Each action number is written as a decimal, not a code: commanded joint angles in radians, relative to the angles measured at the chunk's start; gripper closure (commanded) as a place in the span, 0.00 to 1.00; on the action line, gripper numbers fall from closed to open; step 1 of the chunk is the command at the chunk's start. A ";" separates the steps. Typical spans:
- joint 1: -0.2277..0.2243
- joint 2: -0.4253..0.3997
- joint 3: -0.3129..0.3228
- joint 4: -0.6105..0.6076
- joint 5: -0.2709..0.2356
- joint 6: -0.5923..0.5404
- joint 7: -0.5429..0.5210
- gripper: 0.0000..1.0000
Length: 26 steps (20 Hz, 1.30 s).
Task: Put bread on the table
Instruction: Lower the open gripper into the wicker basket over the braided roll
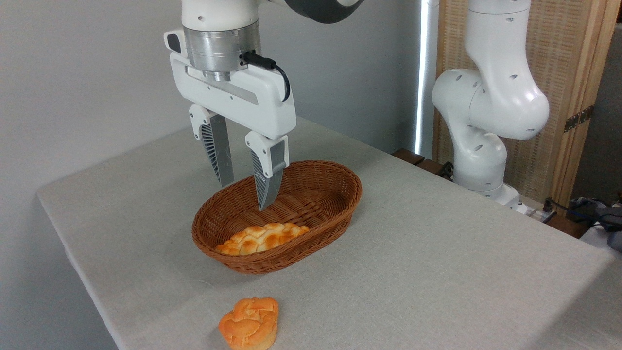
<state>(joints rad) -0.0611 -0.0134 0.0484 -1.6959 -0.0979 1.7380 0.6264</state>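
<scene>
The braided bread [262, 238] lies inside the brown wicker basket [335, 204], at its near end, with golden-brown bumps showing above the rim. My gripper [245, 194] hangs open above the basket's left half, fingers pointing down, nothing between them. Its fingertips are a short way above and behind the loaf, not touching it. The table [437, 272] with its grey-beige cloth carries the basket.
A small round orange bun [249, 324] sits on the cloth near the front edge, in front of the basket. The robot's white base [486, 126] stands at the far right corner. The table's left edge runs well away from the basket.
</scene>
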 commanded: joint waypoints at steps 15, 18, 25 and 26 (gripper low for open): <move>-0.003 -0.030 0.005 -0.011 -0.002 -0.055 -0.001 0.00; -0.006 -0.028 -0.007 -0.007 -0.002 -0.054 -0.005 0.00; -0.011 -0.034 -0.051 0.008 -0.002 -0.051 0.001 0.00; -0.011 -0.034 -0.051 0.007 -0.002 -0.051 0.001 0.00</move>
<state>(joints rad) -0.0710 -0.0329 -0.0022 -1.6921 -0.0979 1.7068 0.6263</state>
